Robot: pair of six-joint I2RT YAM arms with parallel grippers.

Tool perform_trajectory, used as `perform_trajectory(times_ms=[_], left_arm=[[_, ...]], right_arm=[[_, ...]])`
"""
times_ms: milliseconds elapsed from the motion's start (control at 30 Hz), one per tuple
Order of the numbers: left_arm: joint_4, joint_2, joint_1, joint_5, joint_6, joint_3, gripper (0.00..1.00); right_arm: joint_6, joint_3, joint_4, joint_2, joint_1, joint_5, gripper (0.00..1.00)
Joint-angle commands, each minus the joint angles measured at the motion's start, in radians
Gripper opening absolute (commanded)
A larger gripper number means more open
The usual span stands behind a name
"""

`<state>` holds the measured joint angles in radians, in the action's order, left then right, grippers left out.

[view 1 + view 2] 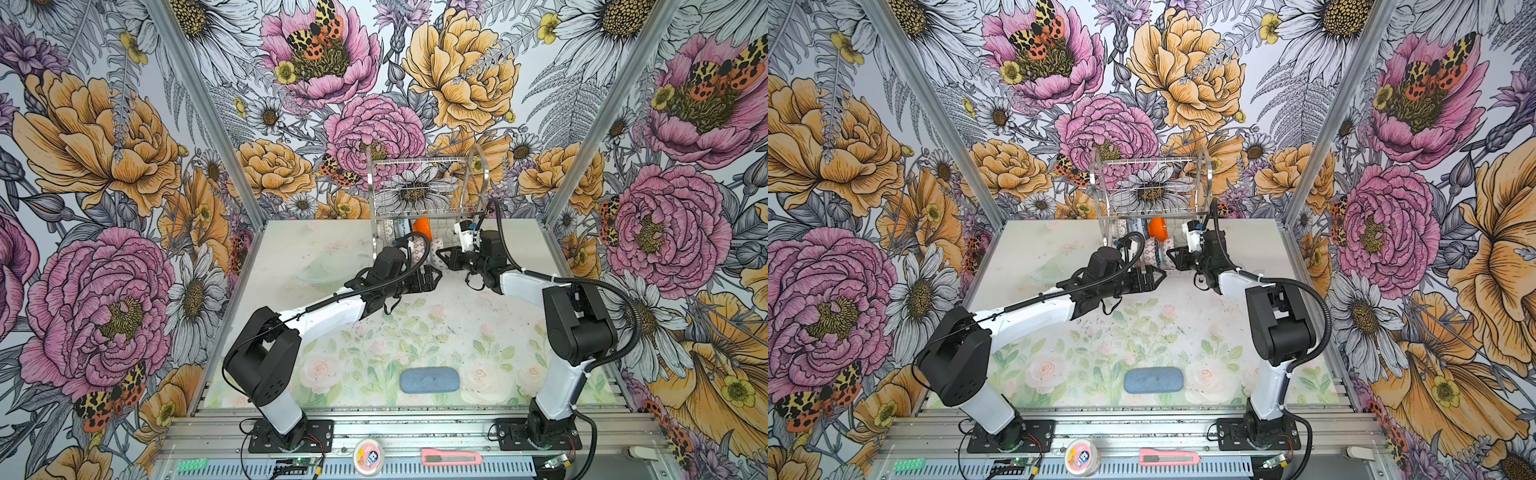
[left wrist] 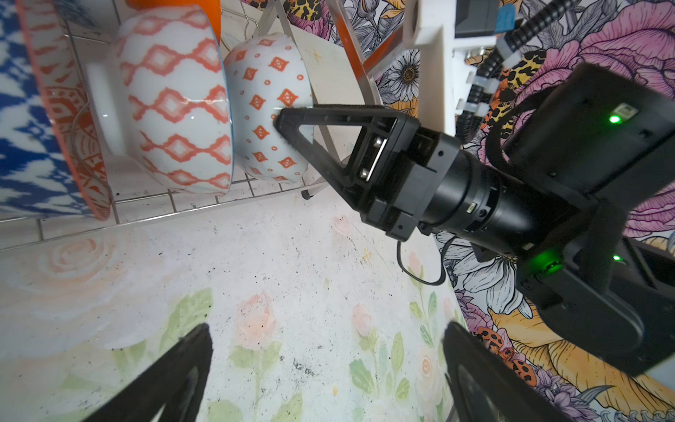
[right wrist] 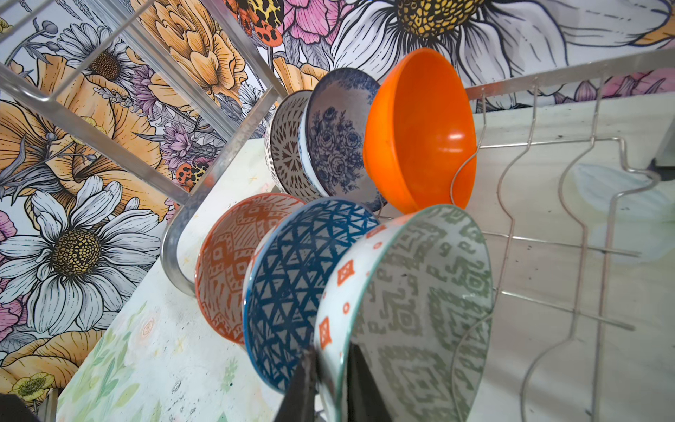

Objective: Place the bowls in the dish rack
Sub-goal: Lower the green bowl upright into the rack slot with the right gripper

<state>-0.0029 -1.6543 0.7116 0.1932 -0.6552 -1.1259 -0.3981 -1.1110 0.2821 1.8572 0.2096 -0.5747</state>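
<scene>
The dish rack point(image 1: 415, 166) point(image 1: 1150, 166) stands at the table's back. Its lower tier holds six bowls on edge: black-and-white lattice point(image 3: 286, 153), blue floral point(image 3: 336, 146) and plain orange point(image 3: 420, 128) behind; orange-white geometric point(image 3: 226, 263), dark-blue triangle point(image 3: 292, 292) and grey-green patterned point(image 3: 420, 310) in front. My right gripper point(image 3: 331, 351) point(image 1: 440, 254) is shut on the grey-green bowl's rim, one finger inside, one outside point(image 2: 281, 122). My left gripper point(image 2: 328, 329) point(image 1: 436, 276) is open and holds nothing, over the table just in front of the rack.
A flat blue-grey pad point(image 1: 430, 379) lies near the table's front edge. A pale green print is on the tabletop left of the rack, behind my left arm. A pink cutter point(image 1: 451, 458) and a round tub point(image 1: 368, 455) lie on the front rail.
</scene>
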Motion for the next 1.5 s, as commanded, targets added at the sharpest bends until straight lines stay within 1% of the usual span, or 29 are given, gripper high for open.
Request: perform_trajectory(times_ms=[0, 633, 1467], left_arm=[[-0.005, 0.004, 0.009, 0.006, 0.019, -0.018, 0.99], [-0.007, 0.026, 0.012, -0.003, 0.022, -0.009, 0.99], [-0.02, 0.06, 0.017, -0.021, 0.032, 0.006, 0.99]], right_arm=[[0.024, 0.0, -0.061, -0.031, 0.002, 0.044, 0.18], [0.021, 0.01, -0.075, -0.064, 0.004, 0.038, 0.21], [0.025, 0.049, -0.084, -0.121, 0.004, 0.052, 0.21]])
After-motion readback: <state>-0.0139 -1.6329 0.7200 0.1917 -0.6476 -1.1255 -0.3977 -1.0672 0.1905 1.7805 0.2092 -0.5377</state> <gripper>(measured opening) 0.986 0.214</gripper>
